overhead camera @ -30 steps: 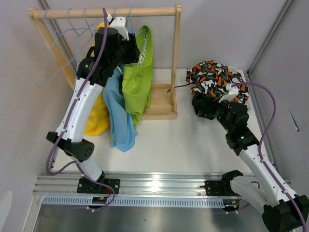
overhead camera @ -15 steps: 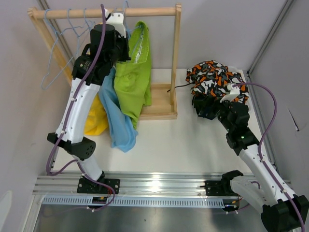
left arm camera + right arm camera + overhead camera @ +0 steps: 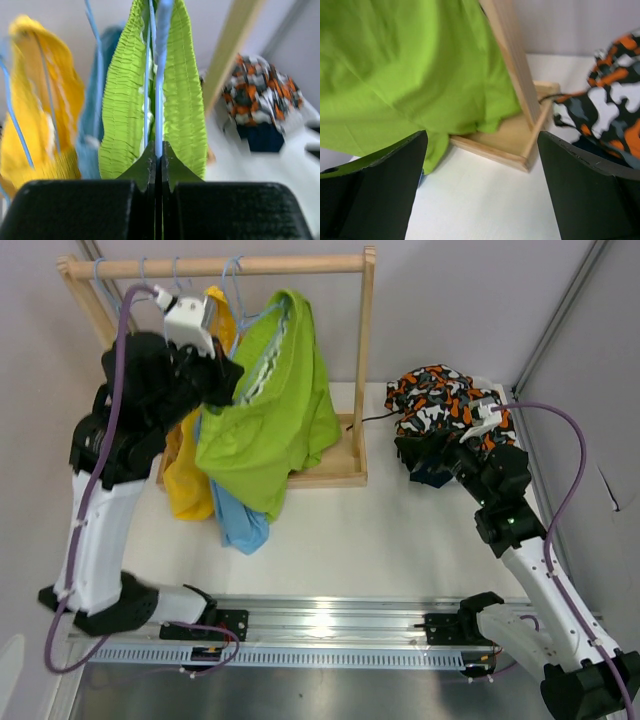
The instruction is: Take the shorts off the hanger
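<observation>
My left gripper [image 3: 222, 376] is shut on the thin blue hanger wire [image 3: 161, 75] that carries the lime green shorts [image 3: 270, 430]; their ruched waistband [image 3: 120, 100] spreads on both sides of the wire. The hanger hook reaches up to the wooden rail [image 3: 300, 264]. Behind and below hang the yellow shorts [image 3: 185, 475] and the light blue shorts [image 3: 240, 525]. The black, orange and white patterned shorts [image 3: 445, 400] lie heaped on the table at the right, over a navy pair [image 3: 260, 137]. My right gripper [image 3: 482, 185] stands open beside that heap, with nothing between its fingers.
The wooden rack has an upright post [image 3: 365, 360] and a flat base [image 3: 505, 145] on the white table [image 3: 400, 540]. Bare blue hangers [image 3: 105, 290] hang at the rail's left end. Grey walls stand on both sides.
My left gripper closed on the hanger wire and the arm swung left and toward the near side, pulling the lime green shorts out and spreading them. The right arm barely moved.
</observation>
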Tool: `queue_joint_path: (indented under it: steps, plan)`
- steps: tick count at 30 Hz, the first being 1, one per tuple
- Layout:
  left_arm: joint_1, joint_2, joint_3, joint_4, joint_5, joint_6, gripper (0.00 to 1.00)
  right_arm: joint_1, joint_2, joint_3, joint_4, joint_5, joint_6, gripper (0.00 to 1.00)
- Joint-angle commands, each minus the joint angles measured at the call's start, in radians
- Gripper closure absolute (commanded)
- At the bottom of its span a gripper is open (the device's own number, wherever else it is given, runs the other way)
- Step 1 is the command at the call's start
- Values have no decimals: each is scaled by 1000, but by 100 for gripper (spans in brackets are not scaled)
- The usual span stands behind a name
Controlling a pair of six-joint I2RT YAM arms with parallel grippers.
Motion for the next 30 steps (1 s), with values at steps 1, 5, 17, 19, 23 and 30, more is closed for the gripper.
queue_joint_path:
  steps: [1,5,17,19,23,30]
  plan:
    - [-39,-203,-271,66,138,18,100,11,-21,75,86,-144,-7,1]
    - [-49,-353,-380,31,238,31,100,40,2,150,95,-208,-8,1]
    - [-56,-476,-346,-9,588,-60,100,247,52,224,92,-139,-5,1]
    - [-54,-481,-346,-1,609,-69,100,276,61,213,89,-121,-13,1]
    - [-57,-496,-342,23,658,-96,100,346,77,193,96,-38,-39,1]
    - [-65,-518,-339,39,680,-115,100,397,134,185,150,13,-60,1]
